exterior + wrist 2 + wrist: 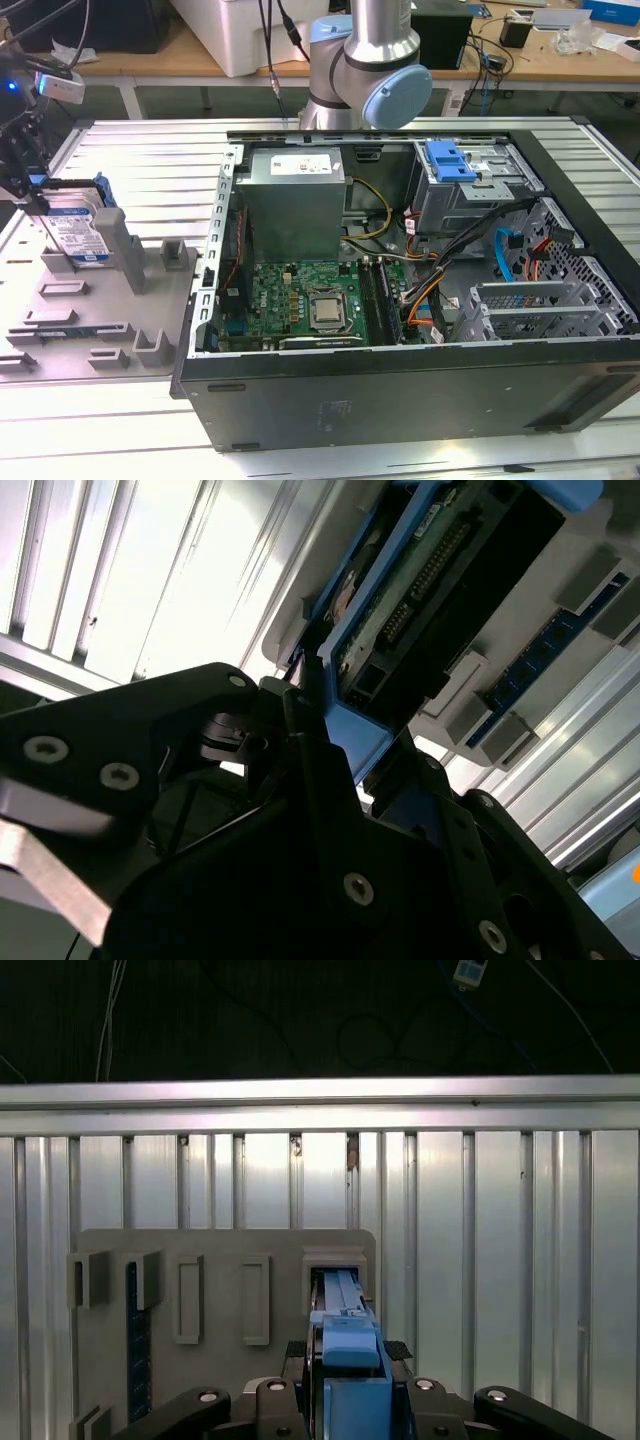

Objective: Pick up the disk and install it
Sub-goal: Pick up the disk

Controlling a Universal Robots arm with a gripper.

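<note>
Exterior view with both wrist views. At the upper left of the exterior view, the gripper [33, 183] reaches down onto the top edge of the disk [76, 232]. The disk stands upright on its short edge, label facing the camera, at the far left corner of a grey slotted fixture [100, 320]. A grey post of that fixture rises just beside it.

In the first wrist view, the black fingers [398, 1350] sit pressed against both sides of the disk's blue carrier rail [349, 1345], pinching it. Beyond them the disk runs down into a rectangular pocket of the fixture. In the second wrist view, the same grip appears from the side, with the disk's connector edge [425, 585] exposed.

The fixture lies on a slatted aluminium table [130, 140]. An open computer case [400, 400] occupies the centre and right of the exterior view, well apart from the disk. It holds a green motherboard [300, 300] and, toward the upper right, a blue-handled drive cage [470, 180].
</note>
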